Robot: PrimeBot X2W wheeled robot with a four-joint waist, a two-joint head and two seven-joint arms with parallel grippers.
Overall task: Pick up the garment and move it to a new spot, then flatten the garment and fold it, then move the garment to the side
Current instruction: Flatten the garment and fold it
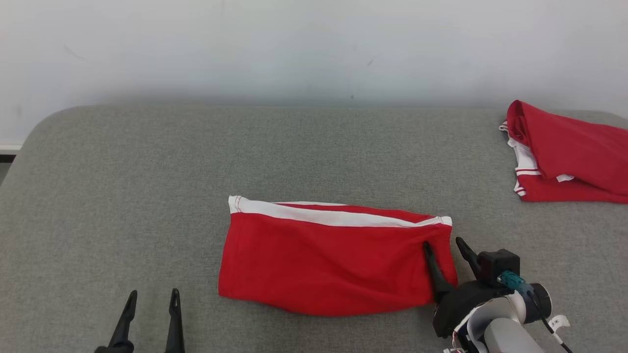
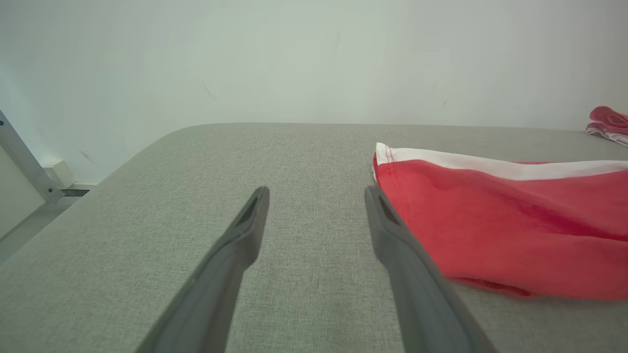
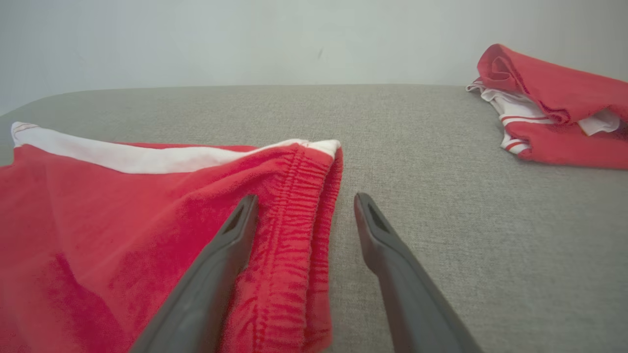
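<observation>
Head view: the red garment (image 1: 324, 264) lies flat on the grey worktop (image 1: 147, 196).

Left wrist view: the left end effector (image 2: 316, 191) is open, near the garment's left side.

Right wrist view: the right end effector (image 3: 306, 196) is open. One finger is over the garment's right edge and the other is beside it.

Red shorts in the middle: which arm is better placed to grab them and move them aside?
Right. The right gripper straddles the red shorts at their waistband edge, fingers open; the left gripper hangs open off the cloth, beyond the other end.
</observation>
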